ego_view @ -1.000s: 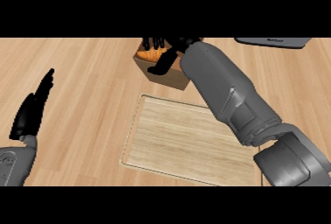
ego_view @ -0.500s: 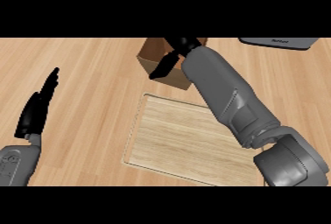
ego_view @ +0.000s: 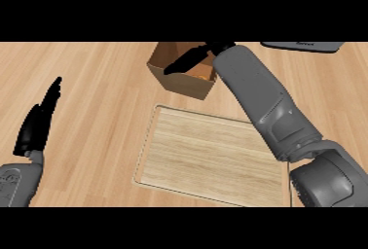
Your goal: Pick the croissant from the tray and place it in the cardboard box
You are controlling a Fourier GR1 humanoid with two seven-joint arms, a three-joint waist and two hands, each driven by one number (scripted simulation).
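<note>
Now that your black right hand (ego_view: 188, 59) has released it, the orange croissant (ego_view: 203, 75) sits inside the brown cardboard box (ego_view: 178, 81), upper centre.
Its fingers have straightened, holding nothing; placement looks done.

Smooth grey right forearm (ego_view: 262, 104) (bulkier toward the elbow), black right hand (ego_view: 188, 59), black left hand (ego_view: 37, 124), grey left forearm (ego_view: 16, 182)

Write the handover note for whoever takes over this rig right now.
Right hand: open, fingers straight, above the cardboard box.
Left hand: open, resting at the view's left, holding nothing.
Croissant: an orange bit shows inside the box, under the right hand.
Tray: wooden, between box and robot, no croissant on it.
Done: pick and, it seems, release. Left: draw the right arm back, check the croissant.
</note>
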